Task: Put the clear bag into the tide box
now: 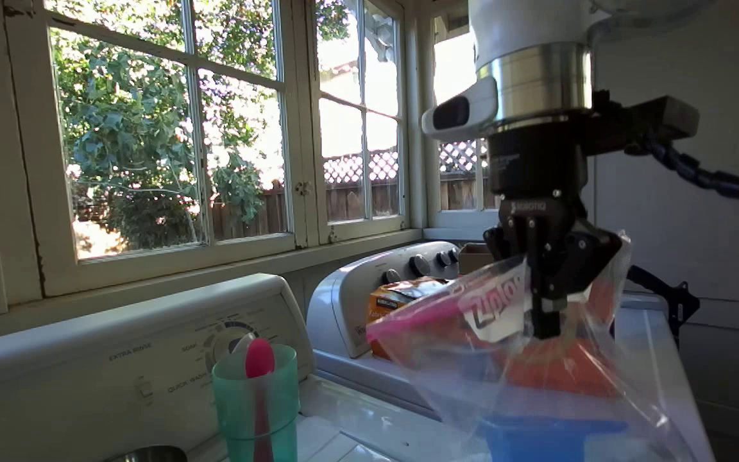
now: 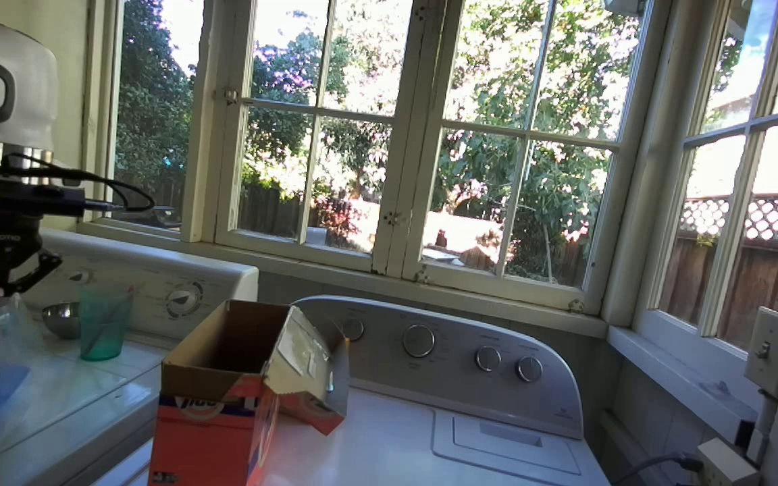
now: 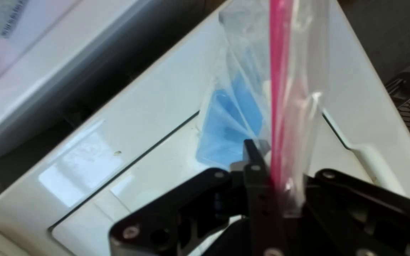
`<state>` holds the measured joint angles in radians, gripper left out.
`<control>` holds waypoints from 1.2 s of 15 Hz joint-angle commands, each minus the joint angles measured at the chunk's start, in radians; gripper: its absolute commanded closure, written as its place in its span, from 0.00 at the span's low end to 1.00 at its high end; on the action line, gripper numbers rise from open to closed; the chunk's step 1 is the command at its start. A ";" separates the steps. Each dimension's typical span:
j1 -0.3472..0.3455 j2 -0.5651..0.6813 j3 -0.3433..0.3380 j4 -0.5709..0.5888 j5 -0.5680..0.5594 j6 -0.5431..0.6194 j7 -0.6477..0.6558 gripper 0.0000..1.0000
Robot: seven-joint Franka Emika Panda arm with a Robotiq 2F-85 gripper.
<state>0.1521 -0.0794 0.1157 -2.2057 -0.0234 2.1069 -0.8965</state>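
Bright windows point(image 2: 406, 142) behind a washer point(image 1: 93, 391) and a second machine point(image 2: 389, 432) alongside. Over the washer, gripper point(image 1: 548, 321) is clamped on the clear bag point(image 1: 472, 372), pinching the pink-sealed top so the rest hangs loose; something blue point(image 3: 222, 135) shows through. Tide box point(image 2: 203, 432) sits well apart on the second machine, top open, flap folded outward, presumably to free its mouth. I judge carrying across comes next; limp plastic may snag the rim.

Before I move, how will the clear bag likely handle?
The clear bag should be floppy: it hangs thin and creased from the gripper. It may swing, being pinched near the pink seal strip with most of it below. Mostly see-through film, so likely light, though the blue shape showing through could add weight.
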 commanded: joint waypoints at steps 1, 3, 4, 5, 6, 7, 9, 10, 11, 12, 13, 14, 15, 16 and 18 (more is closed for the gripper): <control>-0.032 -0.138 -0.024 0.012 -0.101 -0.089 0.031 1.00; -0.052 -0.205 -0.054 0.045 -0.153 -0.148 -0.012 1.00; -0.063 -0.229 -0.070 0.067 -0.180 -0.174 -0.030 1.00; -0.074 -0.251 -0.087 0.091 -0.208 -0.197 -0.055 1.00; -0.084 -0.270 -0.107 0.119 -0.235 -0.218 -0.090 1.00; -0.094 -0.281 -0.135 0.154 -0.245 -0.237 -0.140 1.00; -0.130 -0.305 -0.177 0.215 -0.284 -0.251 -0.167 1.00; -0.149 -0.304 -0.199 0.256 -0.300 -0.245 -0.173 1.00; -0.159 -0.294 -0.227 0.302 -0.294 -0.242 -0.205 1.00; -0.155 -0.287 -0.254 0.331 -0.268 -0.239 -0.264 1.00; -0.153 -0.304 -0.227 0.263 -0.271 -0.216 -0.204 0.99; -0.160 -0.303 -0.246 0.290 -0.269 -0.216 -0.236 0.99; -0.164 -0.302 -0.257 0.304 -0.268 -0.216 -0.252 0.99; -0.165 -0.300 -0.260 0.310 -0.267 -0.216 -0.257 0.99; -0.164 -0.292 -0.255 0.312 -0.267 -0.216 -0.257 1.00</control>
<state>-0.0060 -0.3736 -0.1437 -1.8984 -0.2938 1.8932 -1.1508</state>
